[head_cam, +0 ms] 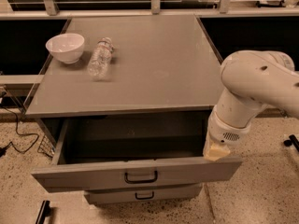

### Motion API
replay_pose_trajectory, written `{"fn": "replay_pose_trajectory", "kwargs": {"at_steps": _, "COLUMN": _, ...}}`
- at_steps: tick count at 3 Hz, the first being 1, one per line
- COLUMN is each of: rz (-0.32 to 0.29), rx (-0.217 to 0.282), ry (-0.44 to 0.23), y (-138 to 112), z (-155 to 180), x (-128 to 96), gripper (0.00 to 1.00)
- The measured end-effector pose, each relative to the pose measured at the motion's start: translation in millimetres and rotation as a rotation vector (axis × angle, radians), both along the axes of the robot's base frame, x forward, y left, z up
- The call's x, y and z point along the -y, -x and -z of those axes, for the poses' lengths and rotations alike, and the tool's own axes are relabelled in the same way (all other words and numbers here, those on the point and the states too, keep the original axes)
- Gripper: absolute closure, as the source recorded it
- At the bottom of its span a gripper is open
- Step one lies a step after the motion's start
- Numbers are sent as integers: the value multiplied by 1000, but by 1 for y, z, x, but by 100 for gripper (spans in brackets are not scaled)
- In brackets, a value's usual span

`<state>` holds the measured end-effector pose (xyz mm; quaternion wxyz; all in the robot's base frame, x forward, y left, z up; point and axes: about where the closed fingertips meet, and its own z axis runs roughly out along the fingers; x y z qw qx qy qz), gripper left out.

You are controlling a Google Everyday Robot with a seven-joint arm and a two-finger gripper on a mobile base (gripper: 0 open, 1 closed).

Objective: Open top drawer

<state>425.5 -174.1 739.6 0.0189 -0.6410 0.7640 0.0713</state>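
Grey top drawer [135, 171] open; claw [216, 151] at front edge.

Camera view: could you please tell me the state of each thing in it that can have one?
top drawer: pulled well open, no contents visible.
lower drawer: front set back beneath the top drawer's.
bottle: lying on its side on the cabinet top.
bowl: upright, beside the bottle.
gripper: pointing down at the right end of the top drawer's front.
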Motion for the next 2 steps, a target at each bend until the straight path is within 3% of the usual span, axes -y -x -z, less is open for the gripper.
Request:
{"fn": "replay_pose_trajectory", "kwargs": {"at_steps": 1, "rz": 10, "rx": 27, "ry": -2, "y": -3, "z": -2, "x": 3, "gripper": 98}}
{"fn": "replay_pose_trajectory", "kwargs": {"at_steps": 2, "rz": 22, "rx": 87, "ry": -52, "y": -5, "z": 1, "x": 9, "gripper": 100}}
